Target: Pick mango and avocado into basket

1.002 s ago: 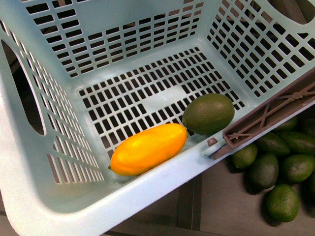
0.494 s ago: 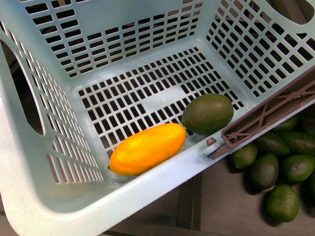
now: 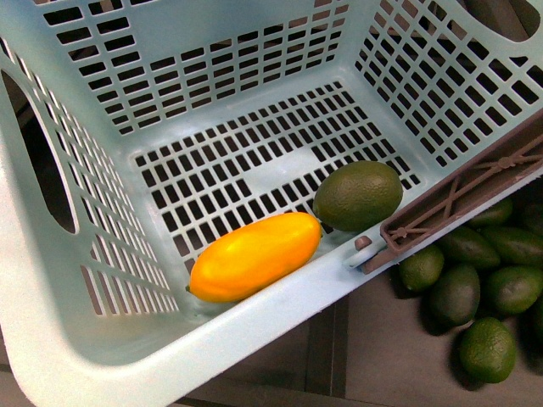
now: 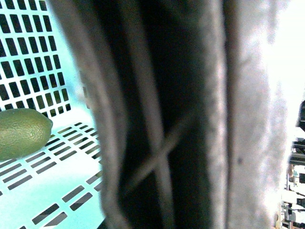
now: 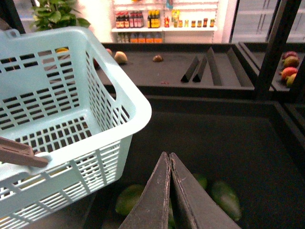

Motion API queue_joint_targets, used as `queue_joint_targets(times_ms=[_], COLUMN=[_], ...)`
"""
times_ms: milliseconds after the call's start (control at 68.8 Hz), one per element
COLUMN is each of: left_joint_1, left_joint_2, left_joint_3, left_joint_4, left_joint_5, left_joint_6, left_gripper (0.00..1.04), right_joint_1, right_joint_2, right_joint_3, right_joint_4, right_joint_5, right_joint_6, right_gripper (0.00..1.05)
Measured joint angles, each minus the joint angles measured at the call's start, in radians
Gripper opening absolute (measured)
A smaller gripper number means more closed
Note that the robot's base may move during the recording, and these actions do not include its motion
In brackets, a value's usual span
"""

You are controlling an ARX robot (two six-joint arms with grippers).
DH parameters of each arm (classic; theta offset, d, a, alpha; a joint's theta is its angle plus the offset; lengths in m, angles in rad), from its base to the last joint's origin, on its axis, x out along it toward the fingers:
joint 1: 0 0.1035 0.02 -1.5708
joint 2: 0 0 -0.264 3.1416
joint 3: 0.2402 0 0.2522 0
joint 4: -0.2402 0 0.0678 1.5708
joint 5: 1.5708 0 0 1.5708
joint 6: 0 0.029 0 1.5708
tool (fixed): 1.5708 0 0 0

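Handle [image 4: 162, 119] blurred, left jaws hidden.

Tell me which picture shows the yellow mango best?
The front view: the whole mango lies in plain sight on the basket floor, beside the avocado. The left wrist view shows only the avocado and a blurry handle, no mango. The right wrist view shows the basket from outside, with no mango clearly visible.

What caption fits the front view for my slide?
Mango and avocado lie side by side in the teal basket.
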Motion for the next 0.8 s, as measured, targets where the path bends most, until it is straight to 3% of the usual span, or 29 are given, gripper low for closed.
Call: queue_joint_targets(times_ms=[305,450,537,799], left_joint_1=[0.0,0.0,0.0,0.0], left_joint_2=[0.0,0.0,0.0,0.0], left_joint_3=[0.0,0.0,0.0,0.0], left_joint_4=[0.0,0.0,0.0,0.0], left_joint_5=[-0.001,-0.001,-0.001,0.0], left_joint_6=[0.001,0.002,0.001,0.001], left_gripper=[0.13,0.13,0.13,0.13], right_joint_1=[0.0,0.0,0.0,0.0], right_joint_2=[-0.024,-0.024,-0.024,-0.024], right_joint_3=[0.0,0.0,0.0,0.0], right_joint_4=[-0.009,-0.009,-0.009,-0.009], right_joint_5=[0.0,0.0,0.0,0.0], right_joint_6=[0.0,-0.002,-0.002,-0.001], right_gripper=[0.02,0.26,0.5,0.93])
